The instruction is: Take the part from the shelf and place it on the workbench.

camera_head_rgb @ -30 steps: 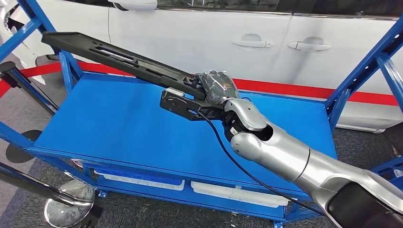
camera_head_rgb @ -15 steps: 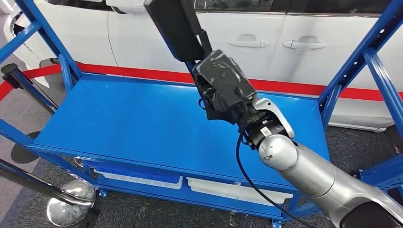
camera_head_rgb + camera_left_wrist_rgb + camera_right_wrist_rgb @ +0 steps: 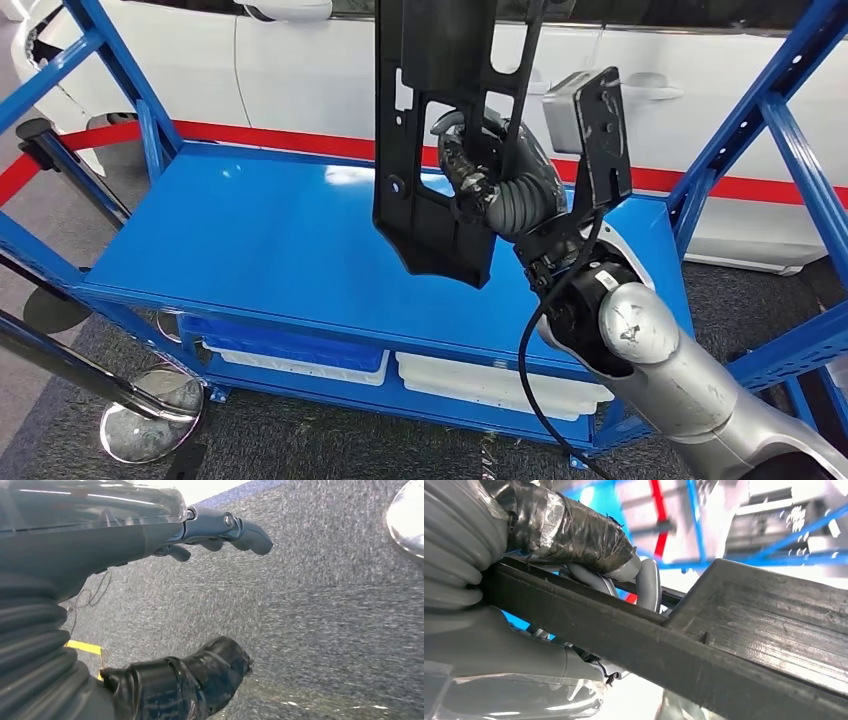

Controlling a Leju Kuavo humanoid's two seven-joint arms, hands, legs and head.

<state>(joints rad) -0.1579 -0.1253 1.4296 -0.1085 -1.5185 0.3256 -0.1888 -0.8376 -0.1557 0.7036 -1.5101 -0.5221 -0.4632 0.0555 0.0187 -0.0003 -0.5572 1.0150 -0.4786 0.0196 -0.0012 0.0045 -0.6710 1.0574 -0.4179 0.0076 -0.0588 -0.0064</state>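
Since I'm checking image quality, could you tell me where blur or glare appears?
Head view: sharp; a pale reflection on the blue metal shelf. Right wrist view: background smeared and overexposed behind the long black plastic part. Left wrist view: grey carpet streaked.

The robot's shiny silver metal right arm (image 3: 665, 372) has a round joint. A thin black cable (image 3: 527, 372) runs along it. Its right hand (image 3: 500, 180) has a grey ribbed cover and black tape.

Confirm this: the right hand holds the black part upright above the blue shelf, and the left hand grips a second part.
One thing is wrong. The left hand grips nothing: the left wrist view shows its fingers apart over grey carpet. The rest holds: in the head view the right hand holds the black part upright above the blue shelf.
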